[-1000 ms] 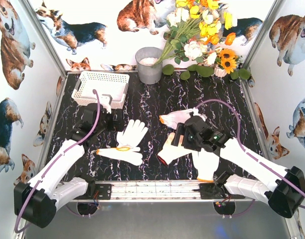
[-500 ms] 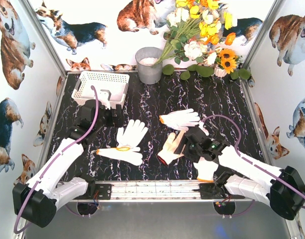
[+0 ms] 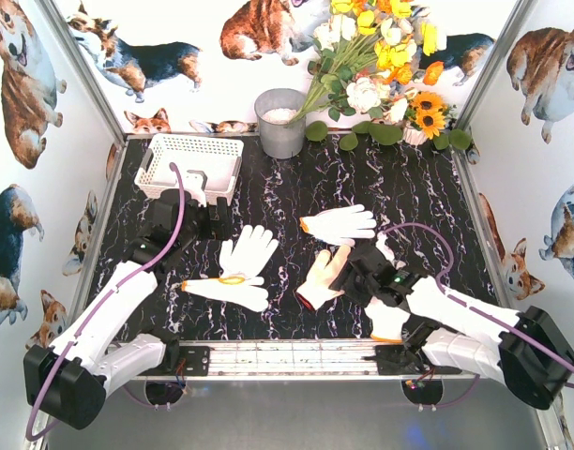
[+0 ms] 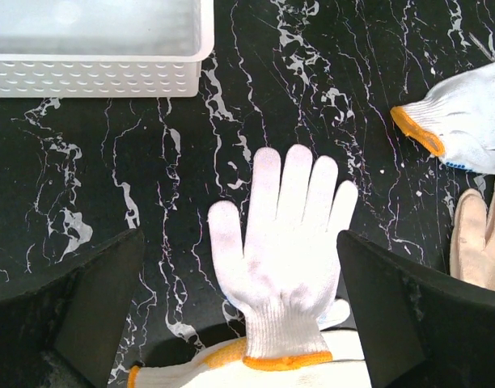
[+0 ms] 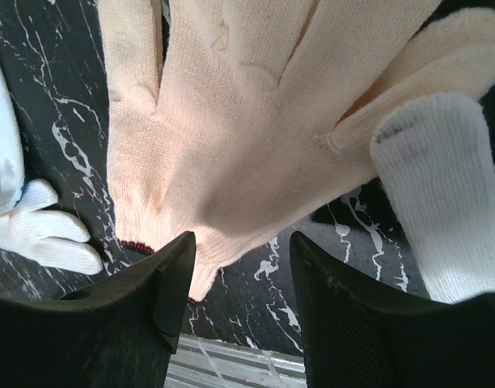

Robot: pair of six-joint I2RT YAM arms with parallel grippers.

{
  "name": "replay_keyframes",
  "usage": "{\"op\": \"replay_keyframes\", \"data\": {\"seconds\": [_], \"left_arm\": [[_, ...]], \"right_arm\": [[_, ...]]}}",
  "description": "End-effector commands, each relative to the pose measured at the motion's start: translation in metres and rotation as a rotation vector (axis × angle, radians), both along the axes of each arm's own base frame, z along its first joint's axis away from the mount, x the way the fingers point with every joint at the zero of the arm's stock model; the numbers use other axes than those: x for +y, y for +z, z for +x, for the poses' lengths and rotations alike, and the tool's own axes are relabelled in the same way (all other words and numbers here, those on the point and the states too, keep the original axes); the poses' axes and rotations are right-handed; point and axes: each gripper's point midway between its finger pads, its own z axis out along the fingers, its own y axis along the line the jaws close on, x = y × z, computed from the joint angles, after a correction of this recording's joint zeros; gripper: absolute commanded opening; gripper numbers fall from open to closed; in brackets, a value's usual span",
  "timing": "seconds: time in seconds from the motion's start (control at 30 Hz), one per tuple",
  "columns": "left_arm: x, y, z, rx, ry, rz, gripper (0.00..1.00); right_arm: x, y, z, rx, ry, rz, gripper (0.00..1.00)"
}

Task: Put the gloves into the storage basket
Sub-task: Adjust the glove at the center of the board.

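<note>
The white lattice storage basket [image 3: 188,164] stands at the back left; its near wall shows in the left wrist view [image 4: 94,77]. My left gripper [image 3: 195,223] is open and empty [image 4: 239,323], held above a white glove with an orange cuff [image 3: 248,251] [image 4: 284,234] that lies across a second glove [image 3: 226,291]. My right gripper [image 3: 357,277] is closing [image 5: 243,283], low over the cuff end of a cream glove [image 3: 320,277] [image 5: 231,121]. Another white glove [image 3: 341,223] lies behind it. One more [image 3: 388,319] lies partly under the right arm.
A grey metal bucket [image 3: 280,122] stands at the back centre, with artificial flowers [image 3: 381,56] to its right. A metal rail [image 3: 296,356] runs along the near edge. Printed walls close in the black marble table on three sides.
My right gripper has drawn back toward the near edge and down over the cream glove, uncovering the white glove behind it. The left gripper has barely shifted.
</note>
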Motion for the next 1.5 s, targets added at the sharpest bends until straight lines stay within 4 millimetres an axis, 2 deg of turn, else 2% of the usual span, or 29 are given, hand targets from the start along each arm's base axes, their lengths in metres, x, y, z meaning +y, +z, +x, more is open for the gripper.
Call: {"op": "replay_keyframes", "data": {"seconds": [0.0, 0.17, 0.43, 0.47, 0.57, 0.67, 0.93, 1.03, 1.07, 1.27, 1.37, 1.47], "left_arm": [[-0.001, 0.004, 0.0, -0.014, 0.0, -0.009, 1.0], [-0.005, 0.002, -0.001, -0.005, -0.017, -0.022, 1.0], [-0.012, 0.0, -0.003, 0.007, -0.047, -0.048, 1.0], [-0.014, 0.0, -0.003, 0.008, -0.055, -0.051, 1.0], [-0.02, -0.001, -0.003, 0.013, -0.082, -0.067, 1.0], [-0.023, -0.004, -0.003, 0.025, -0.097, -0.063, 1.0], [-0.035, -0.009, -0.008, 0.037, -0.136, -0.045, 1.0], [-0.039, -0.01, -0.01, 0.041, -0.149, -0.036, 1.0], [-0.039, -0.011, -0.01, 0.042, -0.15, -0.03, 1.0], [-0.041, -0.017, -0.013, 0.063, -0.154, -0.001, 1.0], [-0.05, -0.02, -0.018, 0.078, -0.165, -0.039, 1.0], [-0.066, -0.034, -0.031, 0.124, -0.193, -0.144, 1.0]], "right_arm": [[0.013, 0.009, 0.016, -0.055, -0.014, 0.043, 0.51], [0.009, 0.006, 0.014, -0.058, -0.014, 0.029, 0.48], [0.013, 0.004, 0.008, -0.074, 0.109, 0.004, 0.34], [0.015, 0.005, 0.008, -0.082, 0.128, 0.009, 0.31], [0.023, 0.011, 0.006, -0.105, 0.193, 0.037, 0.14], [0.032, 0.016, 0.004, -0.134, 0.26, 0.055, 0.1], [0.069, 0.039, -0.011, -0.218, 0.52, 0.153, 0.1], [0.08, 0.042, -0.021, -0.221, 0.636, 0.152, 0.1], [0.081, 0.034, -0.025, -0.2, 0.675, 0.122, 0.1], [0.091, 0.036, -0.03, -0.213, 0.748, 0.079, 0.1], [0.089, 0.04, -0.027, -0.228, 0.717, 0.068, 0.16], [0.078, 0.044, -0.019, -0.233, 0.637, 0.021, 0.36]]}}
